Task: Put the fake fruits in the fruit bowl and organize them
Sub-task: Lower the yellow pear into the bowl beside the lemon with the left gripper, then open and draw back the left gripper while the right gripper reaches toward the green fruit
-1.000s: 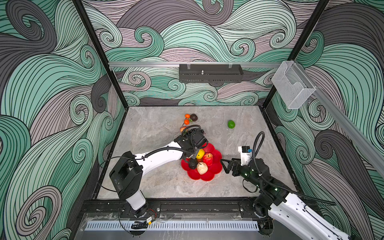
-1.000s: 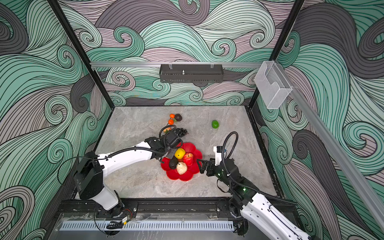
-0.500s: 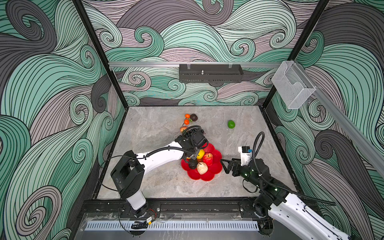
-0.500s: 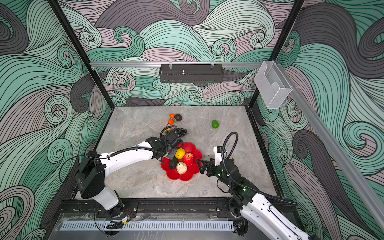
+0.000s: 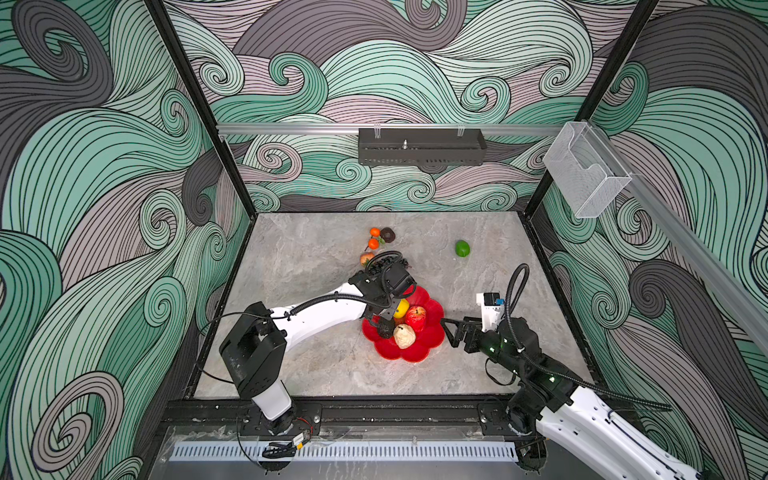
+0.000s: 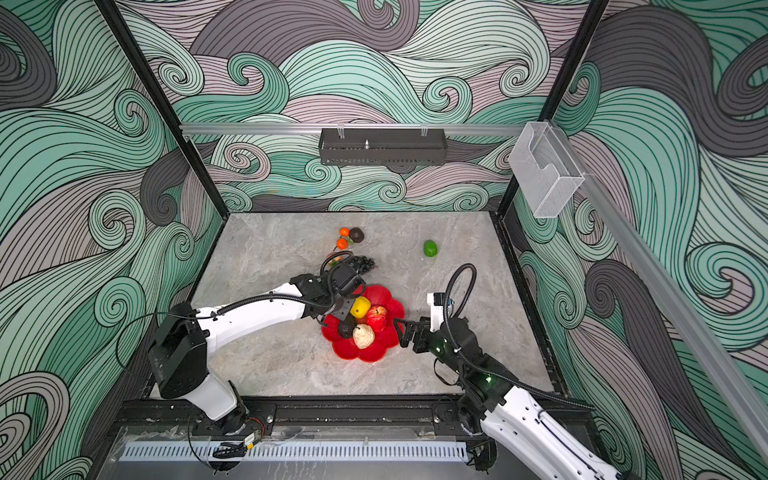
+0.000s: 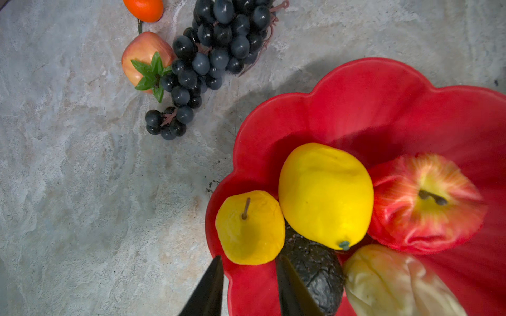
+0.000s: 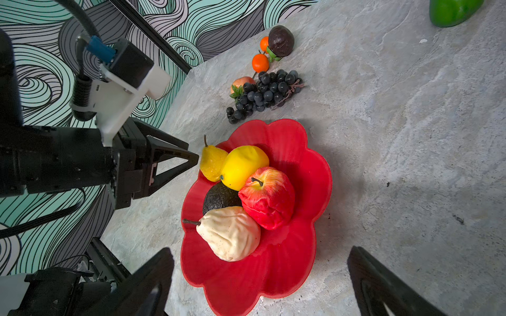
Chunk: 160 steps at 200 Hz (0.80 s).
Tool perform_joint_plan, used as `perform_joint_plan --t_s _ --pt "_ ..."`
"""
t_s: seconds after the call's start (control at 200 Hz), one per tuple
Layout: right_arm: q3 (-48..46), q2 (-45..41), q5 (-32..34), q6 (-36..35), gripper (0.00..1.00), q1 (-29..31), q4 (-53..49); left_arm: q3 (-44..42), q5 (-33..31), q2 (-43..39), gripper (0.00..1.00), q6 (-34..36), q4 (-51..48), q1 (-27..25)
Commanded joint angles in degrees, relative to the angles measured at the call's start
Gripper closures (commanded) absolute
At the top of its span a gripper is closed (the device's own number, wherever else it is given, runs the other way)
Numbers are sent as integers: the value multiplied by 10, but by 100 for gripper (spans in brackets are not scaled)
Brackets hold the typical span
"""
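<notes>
The red flower-shaped fruit bowl (image 5: 432,328) (image 6: 390,303) holds a yellow lemon (image 7: 325,194), a red apple (image 7: 424,202), a dark avocado (image 7: 315,270), a cream pear (image 8: 230,235) and a yellow pear (image 7: 250,229) at its rim. My left gripper (image 7: 249,260) (image 5: 386,318) is open just above the yellow pear, and nothing sits between its fingers but the bowl's rim. My right gripper (image 8: 260,253) (image 5: 448,332) stands wide open at the bowl's right edge, holding nothing.
On the table behind the bowl lie a black grape bunch (image 7: 213,54), a peach-like piece (image 7: 142,57), two tangerines (image 5: 374,237) and a dark round fruit (image 5: 387,235). A green lime (image 5: 462,248) lies alone at the back right. Walls enclose the table on three sides.
My left gripper's jaws have parted and the yellow pear now rests free at the bowl's rim. The right arm has not moved.
</notes>
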Motion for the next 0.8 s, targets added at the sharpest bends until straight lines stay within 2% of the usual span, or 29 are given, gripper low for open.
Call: perform_joint_plan --t_s 0.0,0.2,0.345,0.415,0.475,0.56,0.68,0.796 --pt "3 -5 13 1 0 0 -13 12 4 -33 61 -10 -13 3" --pt "45 14 48 -34 0 -5 -63 -28 -7 -113 58 -26 10 4" --pt "94 46 61 -79 0 -32 -101 -122 -38 -266 50 -48 75 10" --pt "116 79 40 -99 0 -60 -102 -186 -63 -350 46 -57 117 17" --pt "139 124 -5 -111 0 -96 -101 -249 -89 -425 41 -56 161 21" --pt "173 192 -67 -112 0 -159 -105 -314 -126 -522 33 -74 173 31" --pt "214 268 -72 -101 0 -211 -109 -375 -176 -633 27 -91 145 39" --pt "244 323 -62 -85 0 -243 -99 -420 -197 -716 23 -89 130 39"
